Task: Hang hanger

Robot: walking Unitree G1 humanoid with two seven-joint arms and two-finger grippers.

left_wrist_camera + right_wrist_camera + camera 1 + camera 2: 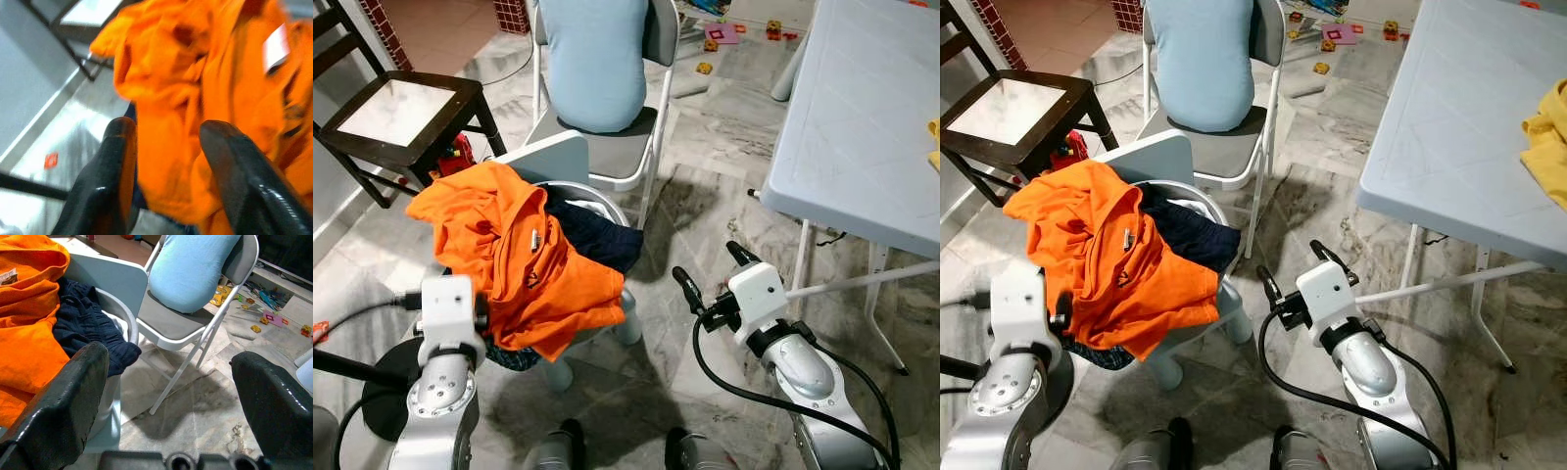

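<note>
Below, in the left eye view, an orange shirt lies heaped over a small grey chair, draping from the backrest down toward the robot, with a dark blue garment bunched just beside it in a tub on the seat. The left arm's wrist sits against the near left edge of the shirt. The right gripper hangs over bare floor to the right of the chair, well apart from the cloth, its two fingers spread wide and holding nothing. The hanger itself cannot be told apart from the heap. Judging by the task, it is probably buried in the clothes.

In the right eye view the same layout holds. A folding chair carrying a pale blue cushion stands behind the small one, a grey plastic table with a yellow cloth at its edge is off to the right, and a dark wooden stool is off to the left.

In the left wrist view, the left gripper points straight into the orange folds, its fingers apart and closed on nothing, with cloth bulging right ahead of them.

In the right wrist view, the right gripper's fingers frame the chair's side, the shirt lying off toward one finger rather than ahead.

The left arm is plainly the nearer one — whatever must be lifted lies directly along its fingers.
</note>
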